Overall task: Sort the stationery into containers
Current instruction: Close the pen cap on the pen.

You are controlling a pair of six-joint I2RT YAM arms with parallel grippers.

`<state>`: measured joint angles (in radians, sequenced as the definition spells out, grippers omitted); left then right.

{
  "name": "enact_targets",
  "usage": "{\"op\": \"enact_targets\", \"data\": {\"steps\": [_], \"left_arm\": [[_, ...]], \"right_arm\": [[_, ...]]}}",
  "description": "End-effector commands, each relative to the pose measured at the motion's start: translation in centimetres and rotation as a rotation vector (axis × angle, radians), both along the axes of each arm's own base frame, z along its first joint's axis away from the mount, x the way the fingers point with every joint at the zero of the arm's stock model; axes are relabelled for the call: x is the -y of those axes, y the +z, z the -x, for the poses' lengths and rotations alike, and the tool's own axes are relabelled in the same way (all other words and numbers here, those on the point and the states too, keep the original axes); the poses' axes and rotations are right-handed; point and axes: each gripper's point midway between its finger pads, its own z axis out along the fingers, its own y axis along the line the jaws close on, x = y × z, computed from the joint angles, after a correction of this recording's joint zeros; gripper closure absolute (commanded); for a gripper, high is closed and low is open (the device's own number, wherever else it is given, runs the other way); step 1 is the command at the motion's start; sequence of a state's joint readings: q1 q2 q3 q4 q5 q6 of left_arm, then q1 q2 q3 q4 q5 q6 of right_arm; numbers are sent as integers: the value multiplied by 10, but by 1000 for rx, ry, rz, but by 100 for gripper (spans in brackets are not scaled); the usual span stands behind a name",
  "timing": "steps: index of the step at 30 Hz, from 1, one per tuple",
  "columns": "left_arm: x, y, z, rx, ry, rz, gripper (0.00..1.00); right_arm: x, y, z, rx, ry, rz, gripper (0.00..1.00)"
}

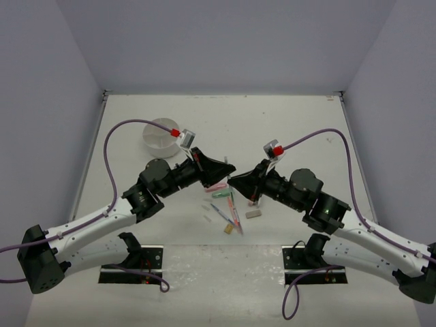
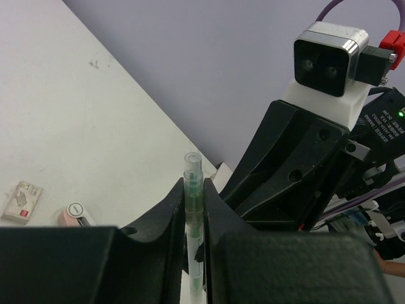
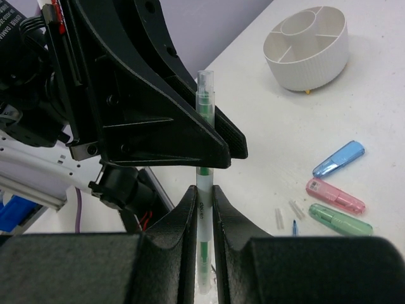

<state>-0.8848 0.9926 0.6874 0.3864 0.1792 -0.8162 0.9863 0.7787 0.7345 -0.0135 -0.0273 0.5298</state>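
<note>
Two black grippers meet tip to tip over the middle of the white table (image 1: 286, 129) in the top view. The left gripper (image 1: 228, 170) and the right gripper (image 1: 236, 181) hide only part of the slim pen between them. One round low white tub (image 1: 162, 136) stands behind the left arm, and just in front of the tips lies a loose scatter: thin pens (image 1: 234, 211) crossing, one beige eraser (image 1: 253, 213) and one tan eraser (image 1: 229, 229). From the left wrist, the left gripper is clamped on one slim translucent green pen (image 2: 192, 190) with a clear cap, and the right gripper's body crowds in close behind it. One white wrapped eraser (image 2: 22, 201) and one pink-and-white piece (image 2: 74, 214) lie apart on the table. From the right wrist, the right gripper pinches the same pen lower down and the left gripper pinches it higher, so the pen is held upright above the table. The compartmented tub is well beyond. Three clip-like pieces lie together, one blue clip (image 3: 338, 158), one pink clip (image 3: 335, 195) and one green clip (image 3: 340, 220), with two small clear caps (image 3: 279, 218) beside them.
</note>
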Motion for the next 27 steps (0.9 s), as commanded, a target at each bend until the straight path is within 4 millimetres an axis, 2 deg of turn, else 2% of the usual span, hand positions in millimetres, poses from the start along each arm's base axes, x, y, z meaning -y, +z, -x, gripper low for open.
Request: {"op": "enact_targets", "data": {"steps": [1,2,5,8,12,14,17,18,19,20,22,25,27], "left_arm": [[6,8,9,30,-66,1,100],[6,10,10,35,-69,7,100],[2,20,14,66,-77,29,100],[-2,38,21,129,-92,58,100],[-8,53,26,183,-94,70,100],[-9,55,27,188,-93,73,100],[-10,55,26,185,-86,77,100],[-10,55,25,182,-83,76,100],[-9,52,23,171,-78,70,100],[-8,51,22,166,-76,67,100],[-7,49,21,162,-72,58,85],[-6,48,18,168,-63,44,50],[-6,48,15,172,-54,20,37]], "right_arm": [[-3,37,1,83,17,-98,100],[-3,38,1,86,18,-97,97],[-12,31,7,74,74,-78,60],[-19,21,14,53,131,-67,53],[-29,8,20,17,183,-77,52],[-32,8,22,8,199,-84,55],[-39,11,25,-4,234,-98,80],[-41,11,24,-10,237,-97,96],[-42,13,24,-12,235,-98,100],[-42,13,23,-13,232,-99,100],[-41,14,22,-10,224,-102,100],[-38,14,21,-6,207,-107,100],[-35,14,22,-5,203,-105,100]]}}
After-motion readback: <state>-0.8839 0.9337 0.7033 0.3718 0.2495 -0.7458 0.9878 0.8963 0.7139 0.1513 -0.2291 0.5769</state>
